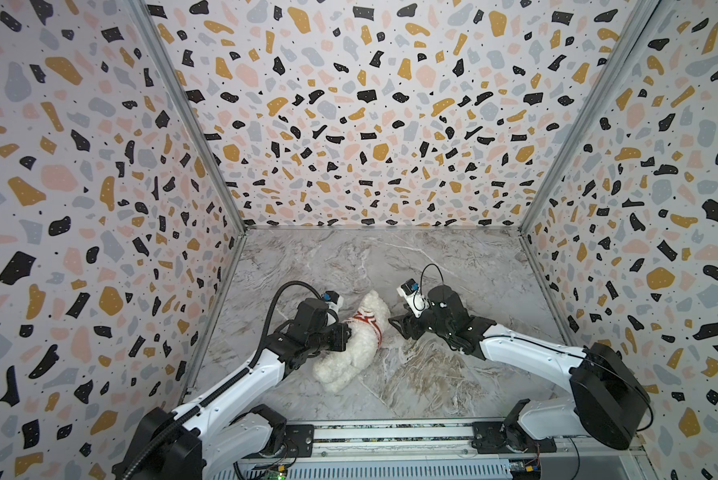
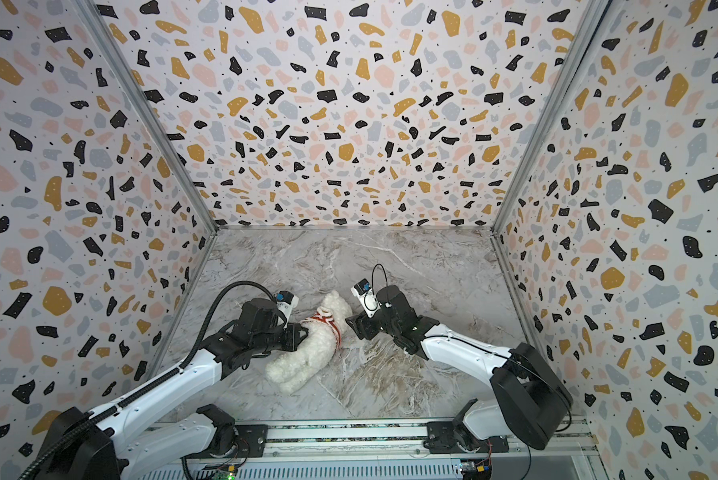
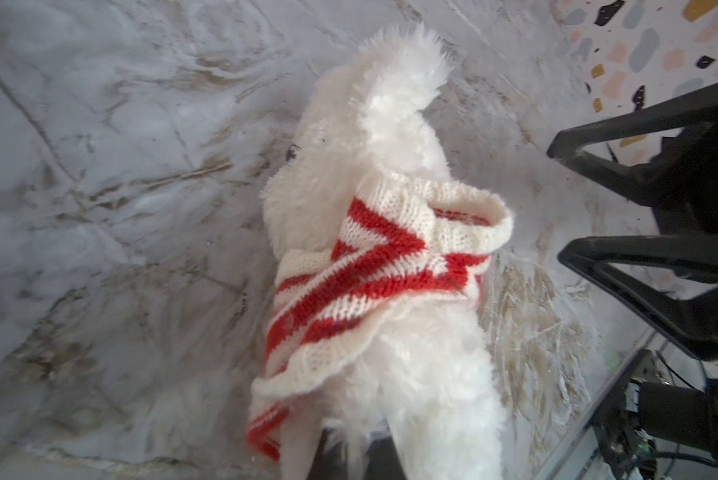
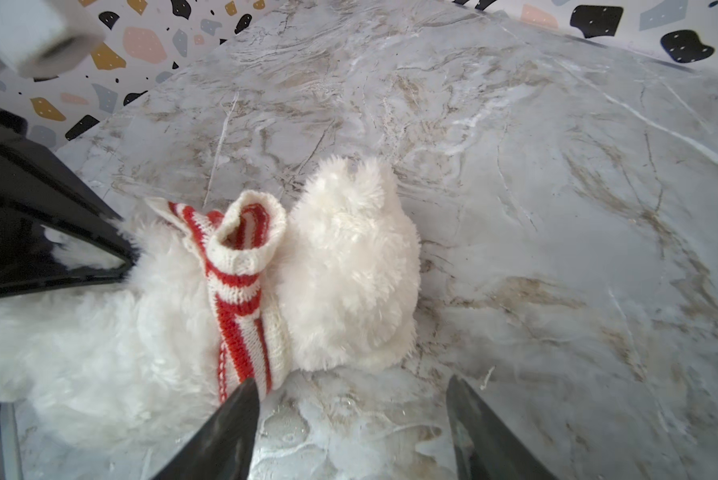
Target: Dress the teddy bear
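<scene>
- The teddy bear [image 1: 343,365] lies on the marble table [image 1: 432,374] between both arms, with its head toward the back wall.
- A red-and-white striped sweater [image 1: 365,322] is bunched around its neck and chest.
- The left gripper [image 1: 346,332] is clenched on the teddy bear's fur.
- The right gripper [image 4: 351,382] is released, with its jaws apart just beside the sweater.

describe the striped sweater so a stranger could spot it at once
On the marble tabletop, near its front edge, lies a fluffy white teddy bear. The sweater is the knit bunched just below its head, the only red-striped thing there.
</scene>
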`<state>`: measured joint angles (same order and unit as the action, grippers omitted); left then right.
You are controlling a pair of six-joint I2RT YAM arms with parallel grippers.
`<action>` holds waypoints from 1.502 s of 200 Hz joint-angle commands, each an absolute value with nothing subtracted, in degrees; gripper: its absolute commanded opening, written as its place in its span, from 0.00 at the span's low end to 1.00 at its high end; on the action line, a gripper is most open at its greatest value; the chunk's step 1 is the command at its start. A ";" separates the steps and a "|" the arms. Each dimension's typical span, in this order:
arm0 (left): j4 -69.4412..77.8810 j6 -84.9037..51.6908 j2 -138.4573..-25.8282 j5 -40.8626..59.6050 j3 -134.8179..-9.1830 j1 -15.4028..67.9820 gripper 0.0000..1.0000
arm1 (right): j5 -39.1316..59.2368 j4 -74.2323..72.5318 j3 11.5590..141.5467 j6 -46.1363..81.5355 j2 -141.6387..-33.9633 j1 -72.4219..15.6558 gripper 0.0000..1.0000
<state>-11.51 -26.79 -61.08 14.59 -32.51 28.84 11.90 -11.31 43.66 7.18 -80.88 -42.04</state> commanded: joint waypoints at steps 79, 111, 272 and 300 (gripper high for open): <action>-11.18 -24.00 -68.40 4.04 -32.94 28.34 0.00 | 26.62 -14.12 61.13 7.51 -102.19 -37.44 0.78; -9.88 -23.80 -69.43 4.13 -32.48 28.36 0.00 | 29.44 -13.12 64.15 7.21 -106.33 -38.61 0.79; -8.58 -24.06 -63.23 5.98 -32.23 26.31 0.10 | 22.17 -16.25 53.71 5.31 -92.74 -41.07 0.00; -13.13 -25.06 -55.58 8.38 -32.43 26.38 0.43 | 13.54 -21.47 44.97 10.36 -82.99 -42.30 0.00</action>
<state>-10.09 -24.60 -61.54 6.74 -31.48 26.94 21.56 -16.21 50.09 6.76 -90.67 -41.10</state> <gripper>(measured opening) 0.326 0.057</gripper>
